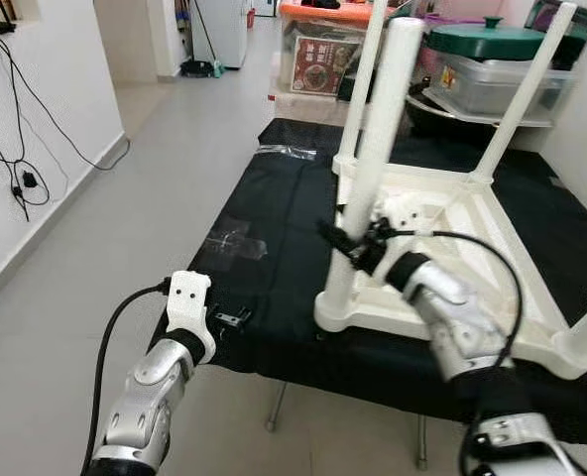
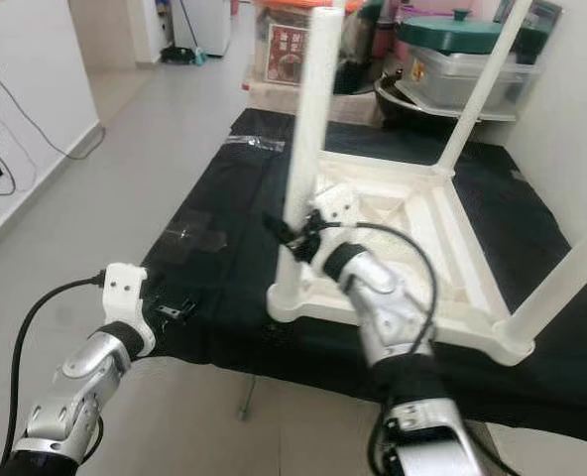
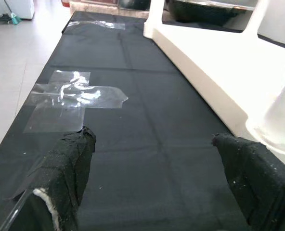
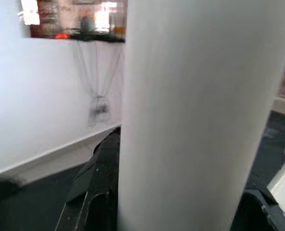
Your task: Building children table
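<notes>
A white plastic children's table lies upside down on a black cloth-covered table, with its legs pointing up. My right gripper is shut on the near-left leg, low down near its socket. In the right wrist view that leg stands between the two black fingers. My left gripper hovers open just above the cloth at the table's near-left edge, left of the white table's corner, holding nothing.
A patch of clear tape lies on the cloth ahead of the left gripper. Storage boxes and a green-lidded pot crowd the far end. Cables hang on the left wall, beside open floor.
</notes>
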